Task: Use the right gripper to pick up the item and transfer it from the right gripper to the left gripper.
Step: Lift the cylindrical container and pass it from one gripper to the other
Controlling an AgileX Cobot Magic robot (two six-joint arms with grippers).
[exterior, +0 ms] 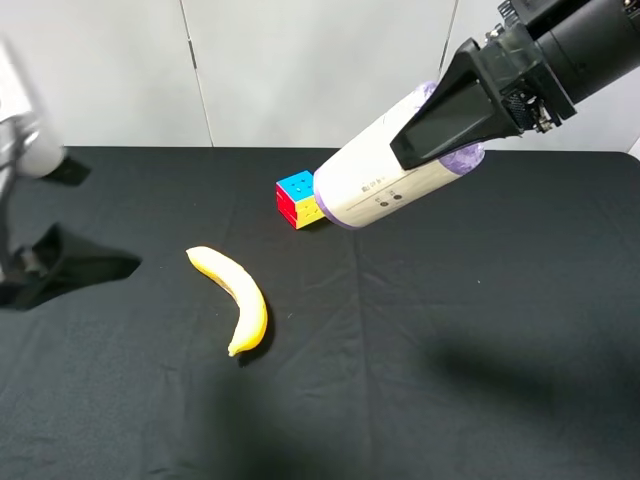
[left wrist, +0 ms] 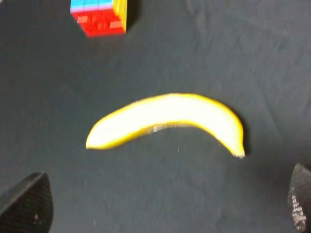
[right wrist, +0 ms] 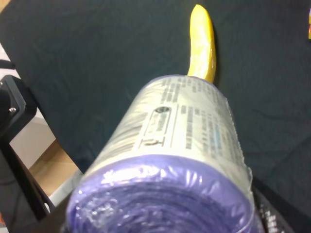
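Note:
The item [exterior: 370, 190], a cream-labelled canister with purple crinkled ends, hangs tilted in the air above the black table, in front of the puzzle cube. My right gripper [exterior: 445, 130] is shut on its upper end. In the right wrist view the item [right wrist: 180, 145] fills the frame, purple end nearest. My left gripper [exterior: 88, 216] is at the far left, high over the table, blurred and well apart from the item. In the left wrist view the left gripper [left wrist: 163, 208] is open and empty, its fingertips [left wrist: 26, 204] spread wide near the banana.
A yellow banana [exterior: 238, 298] lies left of centre on the black table [exterior: 450, 350]; it also shows in the left wrist view [left wrist: 170, 119] and the right wrist view [right wrist: 201, 41]. A multicoloured puzzle cube [exterior: 297, 198] sits behind it, also in the left wrist view [left wrist: 99, 17].

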